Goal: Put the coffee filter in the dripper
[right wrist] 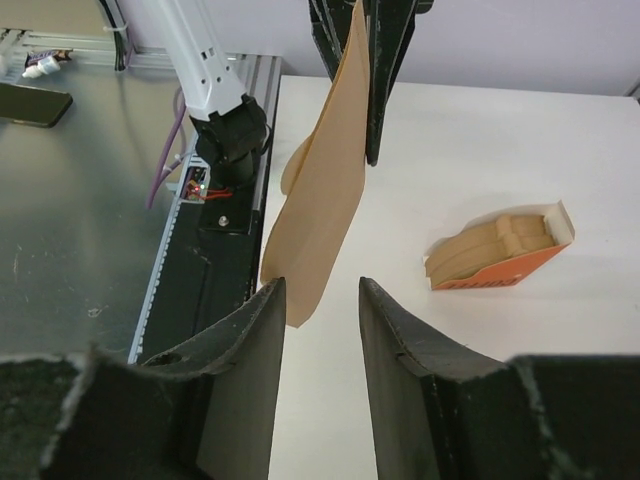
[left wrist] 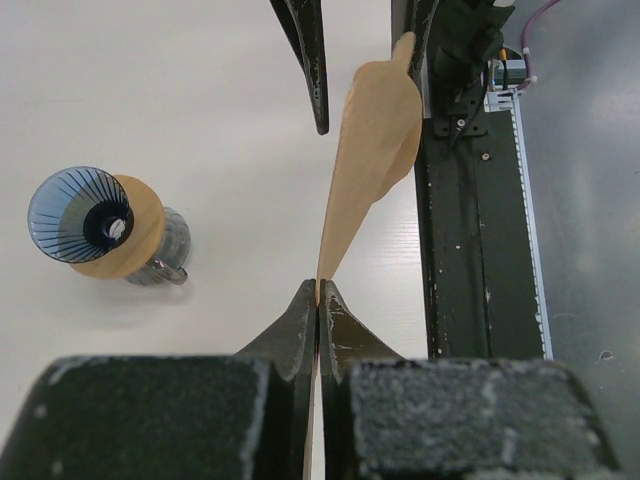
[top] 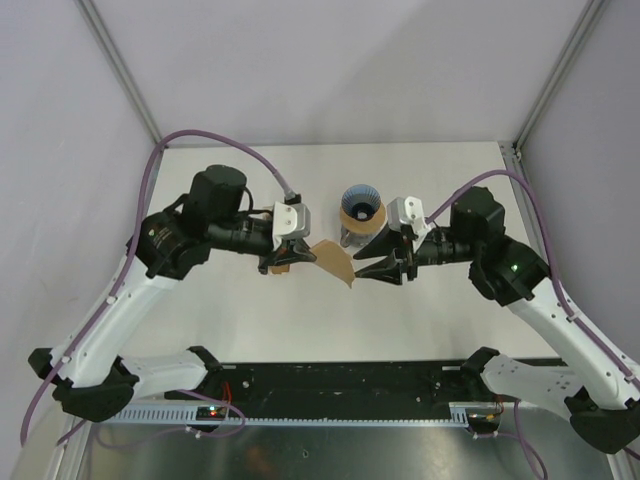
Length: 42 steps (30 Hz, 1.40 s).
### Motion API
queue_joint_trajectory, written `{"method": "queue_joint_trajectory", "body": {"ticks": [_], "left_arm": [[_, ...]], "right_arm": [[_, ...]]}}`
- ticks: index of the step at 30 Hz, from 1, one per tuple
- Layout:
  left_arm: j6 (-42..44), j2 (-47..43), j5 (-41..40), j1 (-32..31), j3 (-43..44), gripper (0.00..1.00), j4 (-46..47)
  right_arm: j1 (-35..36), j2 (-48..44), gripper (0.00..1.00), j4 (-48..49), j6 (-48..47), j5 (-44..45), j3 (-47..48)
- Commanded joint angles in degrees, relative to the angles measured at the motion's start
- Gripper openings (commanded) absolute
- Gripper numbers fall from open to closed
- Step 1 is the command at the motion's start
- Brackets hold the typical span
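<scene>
Paper is the thing to watch: the single thin brown fan-shaped coffee filter (left wrist: 370, 150) hangs edge-on in the air above the pale table (left wrist: 150, 90), between the two arms and well back from the table's front rail. It is not yet in the dripper. The left gripper (left wrist: 318, 295) has its black jaws pressed together on one narrow corner of the sheet, so the rest stands out free and slightly bowed. The right gripper (right wrist: 322, 287) faces it with jaws partly apart. The far end of the sheet reaches into that gap, close beside one jaw, and no pinch shows there. The small blue translucent ribbed cone dripper (left wrist: 78, 213) sits in its tan wooden ring collar (left wrist: 135, 225) on a clear grey glass jug (left wrist: 168, 248), off to one side of the sheet and well apart from it. An orange holder with a stack of brown filters (right wrist: 500, 255) stands on the table beyond. The likely trouble lies in the handover. Because the sheet sits off-centre in the right jaws, closing them could catch only a sliver or crease the paper. If the left jaws let go before a firm hold, the limp sheet would drop to the table. The filter also looks flat, so it may not seat in the cone, and a hard push could tip the perched dripper.
</scene>
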Motion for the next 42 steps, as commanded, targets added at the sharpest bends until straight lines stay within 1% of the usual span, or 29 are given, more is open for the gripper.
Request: {"method": "queue_joint_trajectory", "body": {"ticks": [1, 5, 11, 13, 18, 23, 28, 33, 38, 42], "left_arm": [[1.6, -1.3, 0.4, -0.6, 1.2, 0.00, 0.2], [1.5, -1.3, 0.7, -0.7, 1.6, 0.00, 0.0], [1.3, -1.3, 0.8, -0.7, 1.8, 0.00, 0.0], [1.3, -1.2, 1.0, -0.7, 1.9, 0.00, 0.0], [1.3, -1.3, 1.1, -0.8, 2.0, 0.00, 0.1], [1.3, -1.4, 1.2, -0.8, 2.0, 0.00, 0.1], [1.4, -1.4, 1.2, -0.8, 1.9, 0.00, 0.0], [1.5, -1.4, 1.3, -0.8, 1.9, 0.00, -0.1], [1.5, -1.6, 1.3, -0.8, 1.8, 0.00, -0.3], [1.7, -1.6, 1.4, -0.8, 1.7, 0.00, -0.3]], "right_arm": [[-0.4, -2.0, 0.41, -1.9, -2.6, -0.1, 0.5], [-0.5, -1.4, 0.41, -2.6, -2.8, 0.0, 0.6], [0.0, 1.3, 0.47, -6.3, -3.3, 3.8, 0.5], [0.8, 1.9, 0.48, -6.3, -3.1, 5.1, 0.5], [3.0, 2.9, 0.55, -4.8, -2.9, 5.8, 0.5], [3.8, 2.9, 0.55, -5.4, -3.4, 7.5, 0.5], [3.8, 2.1, 0.61, -7.5, -4.8, 9.4, 0.6], [3.8, 1.3, 0.63, -8.2, -5.7, 10.0, 0.5], [3.7, 0.6, 0.64, -7.8, -6.3, 9.6, 0.6], [3.6, 0.0, 0.57, -7.0, -6.6, 8.5, 0.5]]}}
